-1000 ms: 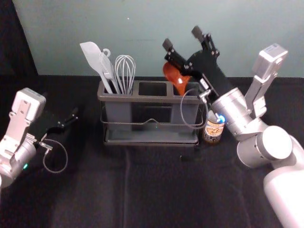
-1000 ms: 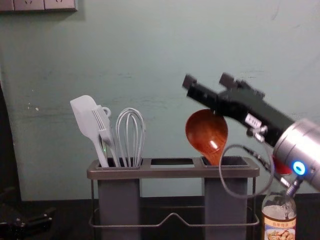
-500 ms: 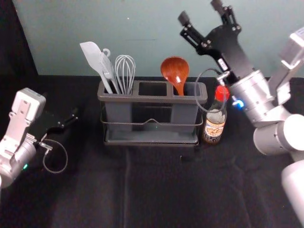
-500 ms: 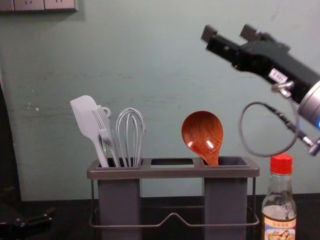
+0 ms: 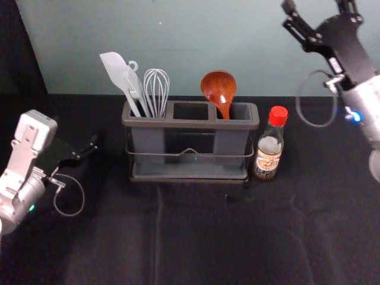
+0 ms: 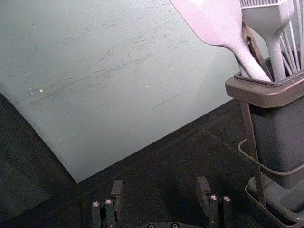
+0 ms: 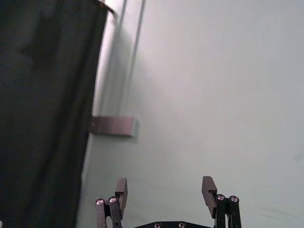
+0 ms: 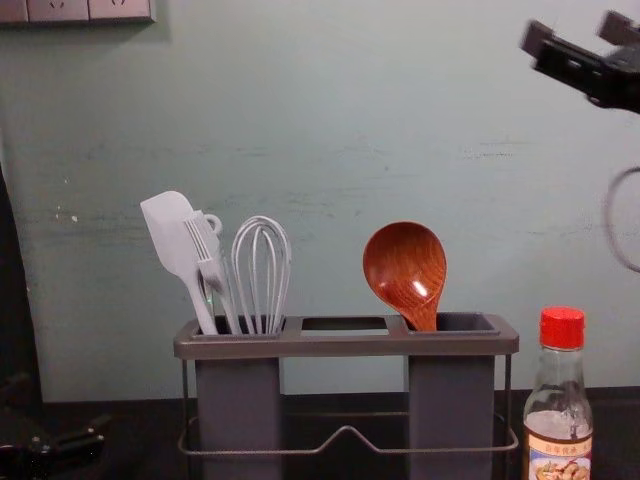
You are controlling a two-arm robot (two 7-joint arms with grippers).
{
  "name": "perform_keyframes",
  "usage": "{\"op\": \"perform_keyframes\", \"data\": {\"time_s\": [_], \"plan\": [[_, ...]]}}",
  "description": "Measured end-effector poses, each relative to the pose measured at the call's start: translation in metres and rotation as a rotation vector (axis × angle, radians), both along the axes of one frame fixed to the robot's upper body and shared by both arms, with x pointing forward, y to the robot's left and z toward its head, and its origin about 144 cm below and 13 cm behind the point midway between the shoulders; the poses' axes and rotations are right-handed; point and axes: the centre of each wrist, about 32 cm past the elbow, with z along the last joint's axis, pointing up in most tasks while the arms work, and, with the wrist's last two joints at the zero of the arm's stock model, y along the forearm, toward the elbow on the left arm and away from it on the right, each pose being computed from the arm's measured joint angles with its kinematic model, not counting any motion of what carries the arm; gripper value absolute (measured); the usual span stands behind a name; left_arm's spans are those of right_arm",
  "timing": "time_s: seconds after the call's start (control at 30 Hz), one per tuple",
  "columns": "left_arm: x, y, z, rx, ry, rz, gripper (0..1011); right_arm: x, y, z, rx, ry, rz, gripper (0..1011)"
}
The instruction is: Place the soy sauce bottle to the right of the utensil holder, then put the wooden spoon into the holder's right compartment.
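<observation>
Light glints off the spoon (image 8: 404, 262) before me; the wall (image 5: 190, 35) is softly lit above the dark worktop (image 5: 202, 237). Brightness bleaches the spatula (image 6: 213, 21) in my left wrist view; my right blurs the wall fitting (image 7: 111, 126).

Layout before you
You have spatula (image 8: 172, 230), brush (image 8: 204, 246) and whisk (image 5: 157, 89) in the holder's (image 5: 190, 124) left compartment, spoon (image 5: 218, 89) in its right; bottle (image 5: 268, 160) just right of it.

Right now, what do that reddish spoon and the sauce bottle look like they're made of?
The spoon looks like wood, probably lacquered: its bowl shows grain lines and a bright highlight. The bottle looks clear and smooth, likely glass but possibly plastic; the background shows through its neck.
</observation>
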Motion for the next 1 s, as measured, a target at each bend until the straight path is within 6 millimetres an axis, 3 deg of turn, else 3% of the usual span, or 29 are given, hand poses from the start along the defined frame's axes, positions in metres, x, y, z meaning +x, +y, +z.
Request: {"op": "perform_keyframes", "data": {"time_s": [0.23, 0.5, 0.7, 1.0], "plan": [[0.0, 0.0, 0.0, 0.0, 0.0, 0.0, 1000, -0.008, -0.032, -0.009, -0.083, 0.107, -0.096, 1002], [0.0, 0.0, 0.0, 0.0, 0.0, 0.0, 1000, -0.014, -0.049, -0.033, -0.145, 0.249, -0.167, 1002], [0.0, 0.0, 0.0, 0.0, 0.0, 0.0, 1000, -0.018, -0.051, -0.048, -0.193, 0.394, -0.211, 1002], [0.0, 0.0, 0.0, 0.0, 0.0, 0.0, 1000, -0.019, -0.047, -0.068, -0.234, 0.477, -0.225, 1002]]}}
